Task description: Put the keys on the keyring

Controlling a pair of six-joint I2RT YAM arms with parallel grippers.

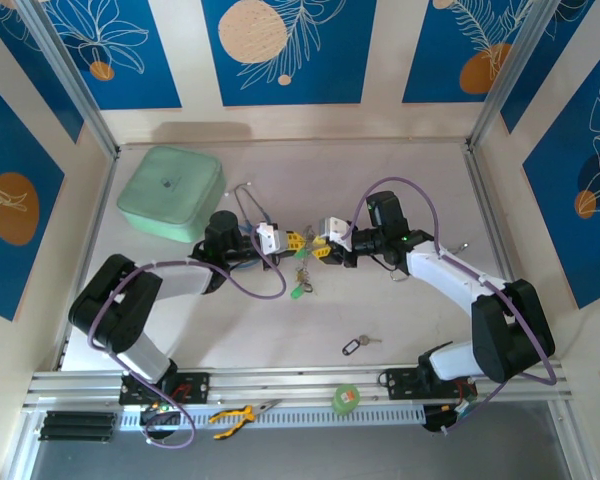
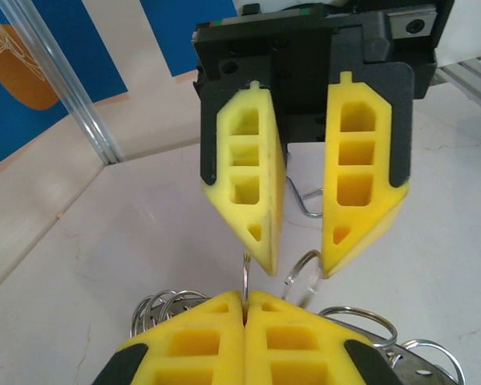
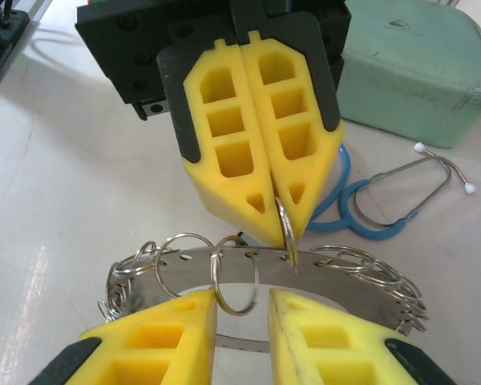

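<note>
Top view: keyring (image 1: 302,262) lies mid-table between the two grippers, which face each other along a left-right line; left gripper (image 1: 292,240) and right gripper (image 1: 320,249) are both at it, fingertips nearly meeting; a green tag (image 1: 299,291) trails from the ring toward the arm bases; one loose key (image 1: 358,345) with a black tag lies well apart, nearer the right arm, long axis roughly left-right, tag end to the left. Left wrist view: left gripper (image 2: 245,301) pinched tight, a thin split ring (image 2: 246,277) rising out of its tips; right gripper (image 2: 298,262) opposite, fingers spread, a small loop (image 2: 303,277) just at its tips. Right wrist view: right gripper (image 3: 242,298) partly open, gripping nothing, a small loop (image 3: 236,282) hanging in its gap; left gripper (image 3: 282,234) clamped on the split ring (image 3: 286,228) at the keyring's flat band (image 3: 268,265). Judgement: the loose key is the right arm's to fetch; the left steadies the ring.
</note>
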